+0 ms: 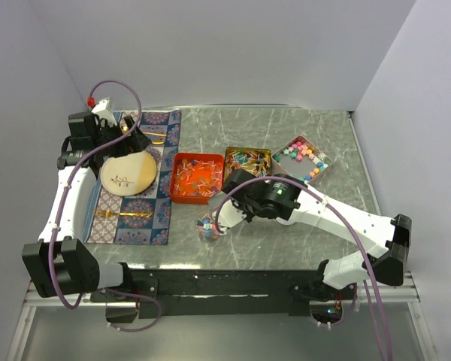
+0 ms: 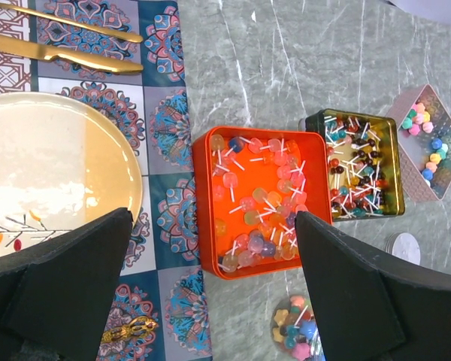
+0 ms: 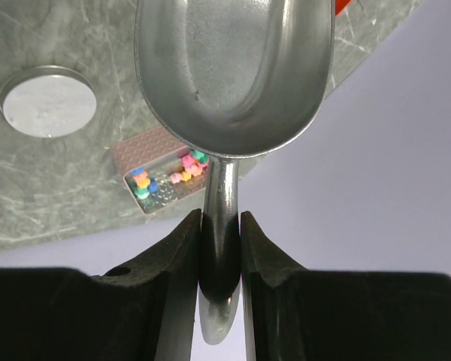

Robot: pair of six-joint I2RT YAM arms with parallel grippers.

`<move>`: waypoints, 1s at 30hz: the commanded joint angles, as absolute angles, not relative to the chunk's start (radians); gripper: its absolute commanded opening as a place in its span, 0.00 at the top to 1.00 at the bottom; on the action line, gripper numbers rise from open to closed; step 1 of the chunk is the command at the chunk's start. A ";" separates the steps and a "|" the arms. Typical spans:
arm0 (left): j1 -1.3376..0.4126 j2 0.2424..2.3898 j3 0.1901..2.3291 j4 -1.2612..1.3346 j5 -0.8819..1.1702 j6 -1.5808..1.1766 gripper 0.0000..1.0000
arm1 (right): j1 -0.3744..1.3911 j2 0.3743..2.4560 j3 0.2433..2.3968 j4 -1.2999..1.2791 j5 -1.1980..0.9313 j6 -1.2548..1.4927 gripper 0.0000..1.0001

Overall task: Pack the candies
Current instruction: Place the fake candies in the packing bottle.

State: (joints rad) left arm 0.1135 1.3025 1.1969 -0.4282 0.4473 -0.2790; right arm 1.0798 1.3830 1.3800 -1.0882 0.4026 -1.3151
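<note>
The right gripper has its black, matte fingers pressed onto the narrow rounded handle of a polished steel scoop. The scoop's deep, smooth oval bowl is bare and mirror-bright. Beyond it, on the grey-green veined stone-look table, lie a flat round silver lid and a rectangular rose-coloured tin with dimpled walls. The tin holds small star-shaped candies in pink, blue, green, yellow and orange.

The left gripper is spread wide, its blunt wedge-shaped black fingers holding nothing. It hangs above the edge of a round glossy cream plate and a square orange tin with rounded corners. That tin is full of translucent pastel lollipops on thin white sticks. Just beside it stands a shiny olive-gold tin of darker lollipops, with the rose-coloured tin next in line.

Near the orange tin's front corner sits a small clear round container of mixed candies. The plate rests on a blue-patterned placemat, alongside a gold metal knife.
</note>
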 commanded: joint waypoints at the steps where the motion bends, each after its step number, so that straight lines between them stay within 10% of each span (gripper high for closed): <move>1: 0.114 1.287 1.200 -0.380 0.474 -0.298 0.04 | 1.086 1.362 1.393 -1.097 0.495 -1.327 1.00; 11: 0.101 1.342 1.244 -0.400 0.465 -0.305 0.04 | 0.988 1.298 1.359 -1.062 0.456 -0.903 1.00; 30: -0.143 1.508 1.463 -0.600 0.341 -0.048 0.04 | 0.007 0.991 0.902 -0.654 0.229 -0.088 1.00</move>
